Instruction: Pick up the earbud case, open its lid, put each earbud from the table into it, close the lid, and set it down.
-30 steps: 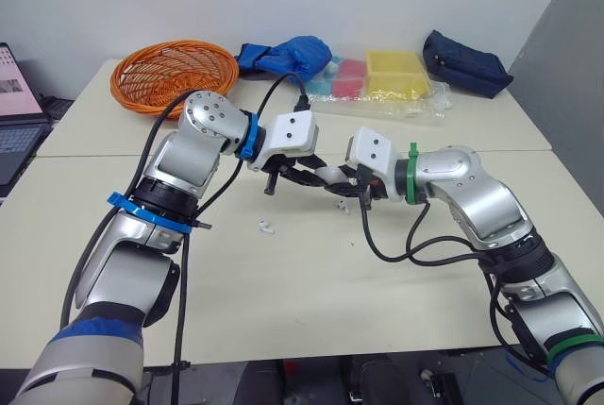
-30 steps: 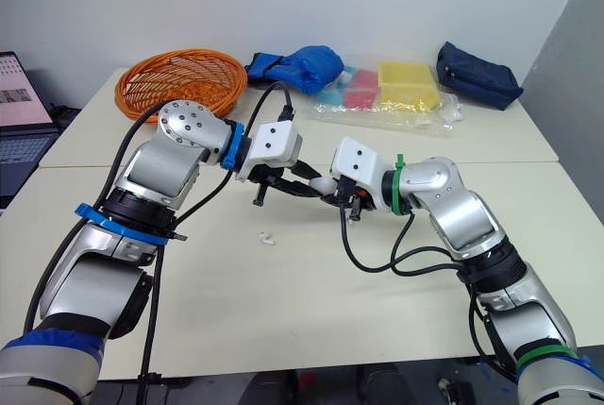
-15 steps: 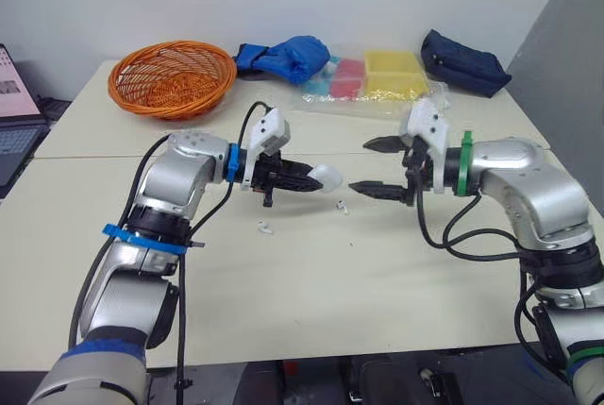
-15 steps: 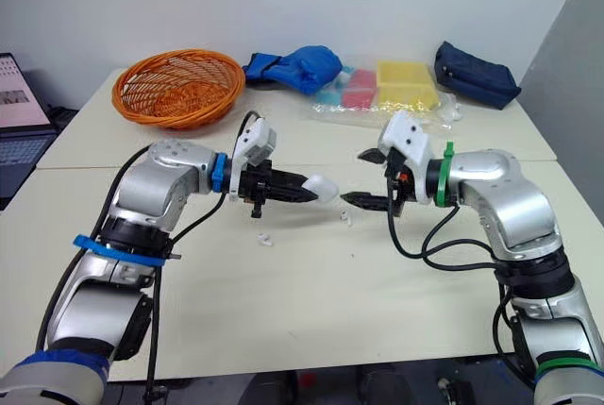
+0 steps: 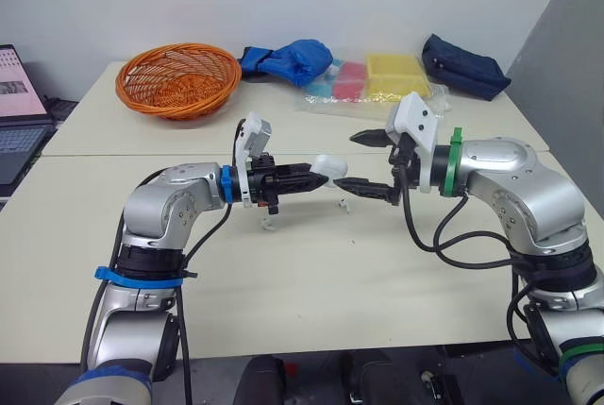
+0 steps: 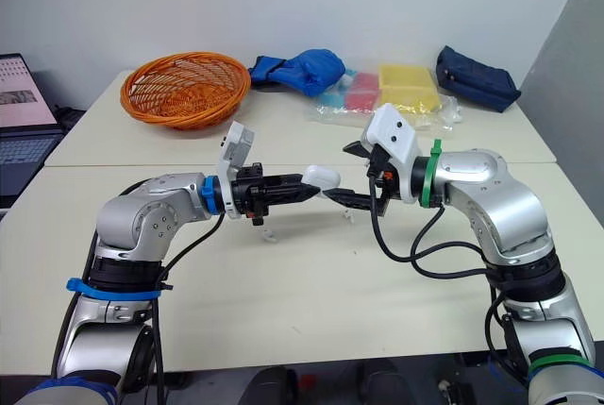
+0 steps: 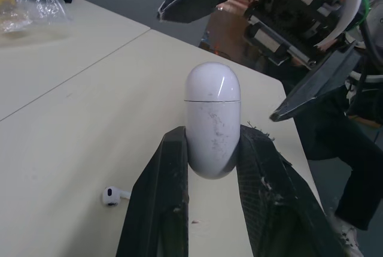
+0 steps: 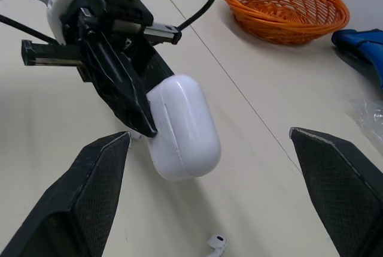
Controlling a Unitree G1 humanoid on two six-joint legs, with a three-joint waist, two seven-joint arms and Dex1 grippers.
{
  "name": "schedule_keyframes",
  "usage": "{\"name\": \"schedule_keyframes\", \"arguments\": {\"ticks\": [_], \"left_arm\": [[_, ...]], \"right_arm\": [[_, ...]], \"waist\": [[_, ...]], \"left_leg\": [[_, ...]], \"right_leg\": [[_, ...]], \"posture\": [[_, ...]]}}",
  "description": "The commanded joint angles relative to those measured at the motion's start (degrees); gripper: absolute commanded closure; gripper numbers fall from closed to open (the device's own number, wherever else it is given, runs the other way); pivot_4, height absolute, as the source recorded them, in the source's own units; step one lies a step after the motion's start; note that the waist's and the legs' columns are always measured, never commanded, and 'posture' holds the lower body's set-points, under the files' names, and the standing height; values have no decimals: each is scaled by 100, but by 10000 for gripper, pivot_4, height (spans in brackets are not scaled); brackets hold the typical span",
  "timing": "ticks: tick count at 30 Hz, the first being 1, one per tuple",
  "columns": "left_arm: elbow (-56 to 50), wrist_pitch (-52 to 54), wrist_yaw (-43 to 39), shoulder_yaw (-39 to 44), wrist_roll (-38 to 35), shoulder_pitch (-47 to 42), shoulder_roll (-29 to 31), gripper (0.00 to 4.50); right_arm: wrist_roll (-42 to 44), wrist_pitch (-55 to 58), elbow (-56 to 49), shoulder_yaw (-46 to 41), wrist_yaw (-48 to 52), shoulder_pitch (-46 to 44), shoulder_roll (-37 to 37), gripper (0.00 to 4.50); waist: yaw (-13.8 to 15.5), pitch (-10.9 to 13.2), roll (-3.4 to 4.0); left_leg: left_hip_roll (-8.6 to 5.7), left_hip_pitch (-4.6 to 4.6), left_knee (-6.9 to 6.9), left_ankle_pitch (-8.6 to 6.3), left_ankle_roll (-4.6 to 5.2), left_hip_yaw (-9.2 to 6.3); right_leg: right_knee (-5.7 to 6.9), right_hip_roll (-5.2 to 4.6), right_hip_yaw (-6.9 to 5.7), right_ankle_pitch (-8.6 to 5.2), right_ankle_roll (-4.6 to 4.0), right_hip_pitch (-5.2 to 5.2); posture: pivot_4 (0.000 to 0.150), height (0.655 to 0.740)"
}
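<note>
A white earbud case (image 5: pixel 327 166) with its lid closed is held above the table, and my left gripper (image 5: pixel 313 177) is shut on its lower half. In the left wrist view the case (image 7: pixel 212 118) stands upright between the fingers (image 7: pixel 163 197). My right gripper (image 5: pixel 355 162) is open, and its two fingertips stand apart on either side of the case's lid end without touching it. The case (image 8: pixel 182 125) lies between those wide fingers (image 8: pixel 90 200). One earbud (image 5: pixel 268 226) lies on the table below my left gripper. A second earbud (image 5: pixel 343 204) lies under the right fingers.
An orange basket (image 5: pixel 176 79) stands at the back left, with a laptop (image 5: pixel 14 103) beyond the table's left edge. At the back are a blue cloth (image 5: pixel 288 56), a clear bag of coloured boxes (image 5: pixel 377 79) and a dark blue pouch (image 5: pixel 464 63).
My right gripper opened wide and drew back from the case, then came in again around its lid end. The left gripper kept hold of the case and levelled out.
</note>
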Motion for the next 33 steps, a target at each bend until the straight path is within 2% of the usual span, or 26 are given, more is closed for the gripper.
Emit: {"name": "schedule_keyframes", "arguments": {"ticks": [1, 33], "left_arm": [[-302, 20, 31, 33, -202, -12, 76, 37580], [-278, -146, 1, -103, -278, 52, 247, 37580]], "right_arm": [[-98, -197, 102, 21, -44, -267, 24, 428], [180, 77, 480, -302, -136, -644, -83, 428]], "waist": [[0, 0, 0], [2, 0, 1]], "left_leg": [[0, 1, 1, 0, 0, 1], [2, -3, -5, 0, 1, 0]], "right_leg": [[0, 0, 2, 0, 1, 0], [-9, 3, 2, 1, 1, -4]], "posture": [[1500, 7400], [1500, 7400]]}}
